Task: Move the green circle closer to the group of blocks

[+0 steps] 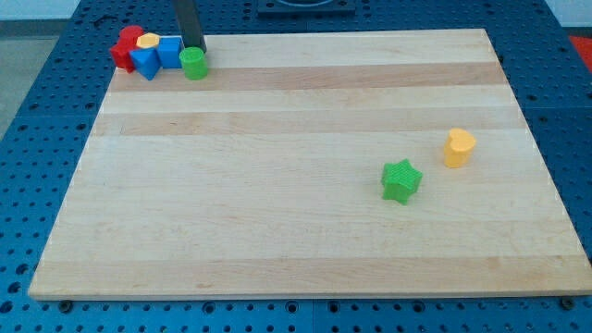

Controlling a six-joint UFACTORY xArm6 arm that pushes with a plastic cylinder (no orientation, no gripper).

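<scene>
The green circle [193, 64] stands at the board's top left, right beside the group of blocks. The group holds two red blocks [125, 46], a small yellow block [147, 41] and two blue blocks [144, 61] [170, 51]. The green circle sits just right of the nearer blue block, close or touching; I cannot tell which. My tip [194, 48] is at the green circle's top edge, just behind it, near the board's top rim.
A green star [400, 180] and a yellow block [459, 147] sit apart at the view's right. The wooden board [296, 231] lies on a blue perforated table [28, 139].
</scene>
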